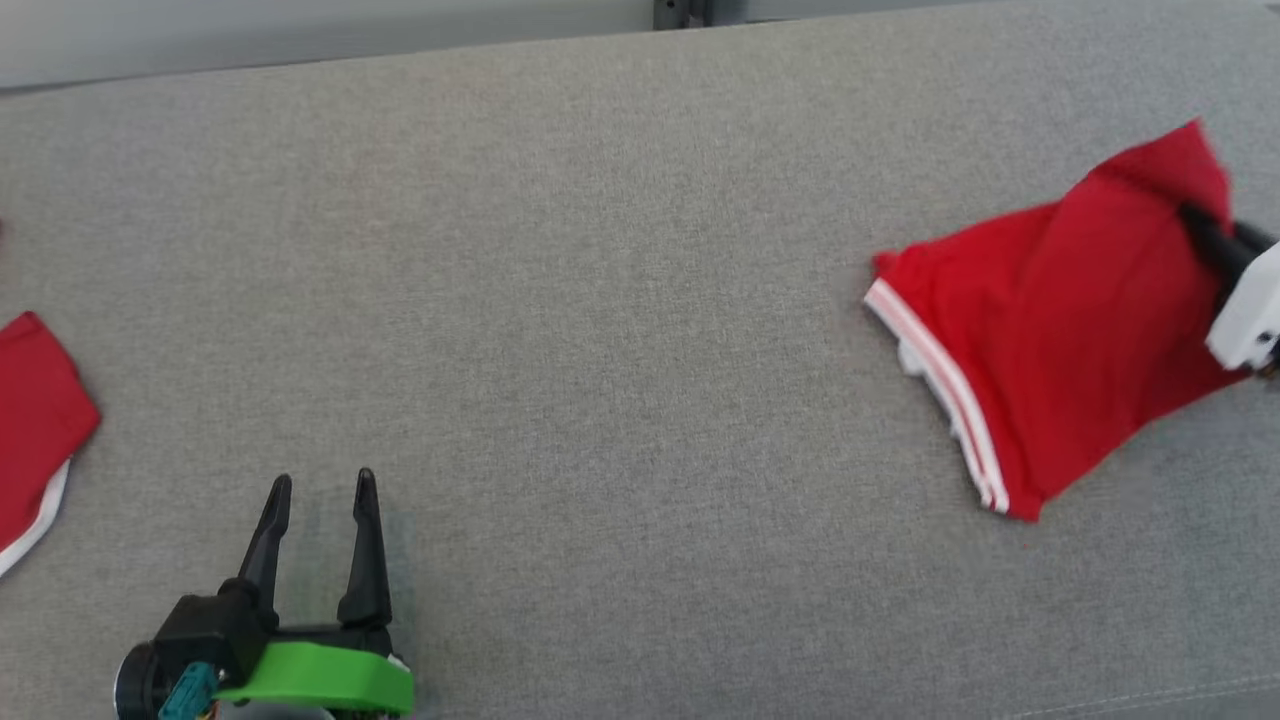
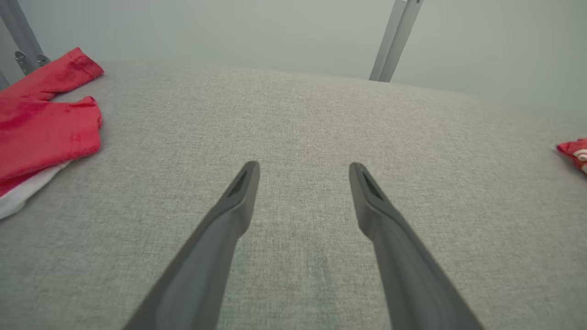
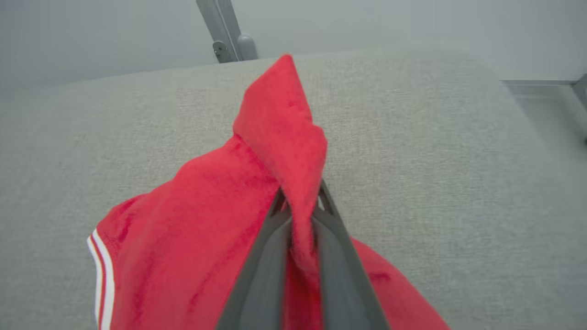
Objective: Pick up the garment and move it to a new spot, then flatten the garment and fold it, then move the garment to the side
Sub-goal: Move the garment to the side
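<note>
My right hand pinches the red garment at 3 o'clock, left hand open at 7; grasp made, garment already folded, so only setting aside is left.

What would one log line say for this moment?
right gripper: shut on garment | left gripper: open, empty | other red cloth: far left

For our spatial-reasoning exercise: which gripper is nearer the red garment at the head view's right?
Right. The right gripper is shut on a raised fold of that garment; the left gripper stands open, far off to its left, touching no cloth.
</note>
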Robot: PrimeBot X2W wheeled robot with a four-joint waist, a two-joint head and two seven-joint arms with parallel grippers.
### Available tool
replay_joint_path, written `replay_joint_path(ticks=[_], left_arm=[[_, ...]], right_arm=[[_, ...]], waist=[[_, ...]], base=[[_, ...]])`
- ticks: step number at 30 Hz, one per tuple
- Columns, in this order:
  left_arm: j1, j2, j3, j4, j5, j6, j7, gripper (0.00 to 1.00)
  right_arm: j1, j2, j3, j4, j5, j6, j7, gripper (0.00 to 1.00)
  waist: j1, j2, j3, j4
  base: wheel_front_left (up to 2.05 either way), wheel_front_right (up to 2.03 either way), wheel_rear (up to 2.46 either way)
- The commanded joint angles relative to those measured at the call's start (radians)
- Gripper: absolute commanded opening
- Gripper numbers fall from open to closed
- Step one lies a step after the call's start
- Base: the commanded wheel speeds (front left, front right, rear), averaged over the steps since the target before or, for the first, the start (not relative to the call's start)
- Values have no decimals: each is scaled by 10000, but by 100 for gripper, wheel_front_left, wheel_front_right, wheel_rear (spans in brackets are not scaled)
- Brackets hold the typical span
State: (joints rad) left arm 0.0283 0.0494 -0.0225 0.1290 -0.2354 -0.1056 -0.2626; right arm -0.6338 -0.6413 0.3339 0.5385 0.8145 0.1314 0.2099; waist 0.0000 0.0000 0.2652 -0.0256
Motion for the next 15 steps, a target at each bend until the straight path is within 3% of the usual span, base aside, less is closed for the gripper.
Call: replay_joint_path(ticks=[1,8,13,14,15], left_arm=[[-366,23,-54,-68,180,-43,-29,100],[-925,32,-110,-461,605,-124,-29,100],[-748,128,45,-638,853,-164,-29,100],[-734,120,77,-667,863,-165,-29,100],[-715,115,100,-689,872,-176,-29,100]], right_arm=[[-431,-235,-145,352,-120,-13,-255,0],[-1761,-1223,-763,2115,-624,-13,-866,0],[-2318,-1403,-1112,3206,-1303,-13,-1489,0],[-2451,-1427,-1167,3428,-1515,-13,-1705,42],[-2548,-1326,-1224,3652,-1645,-13,-1854,100]], waist=[[0,0,1077,-518],[0,0,2135,-563],[0,0,2425,-584],[0,0,2454,-584],[0,0,2459,-584]], base=[[0,0,0],[0,0,0],[0,0,0],[0,0,0],[0,0,0]])
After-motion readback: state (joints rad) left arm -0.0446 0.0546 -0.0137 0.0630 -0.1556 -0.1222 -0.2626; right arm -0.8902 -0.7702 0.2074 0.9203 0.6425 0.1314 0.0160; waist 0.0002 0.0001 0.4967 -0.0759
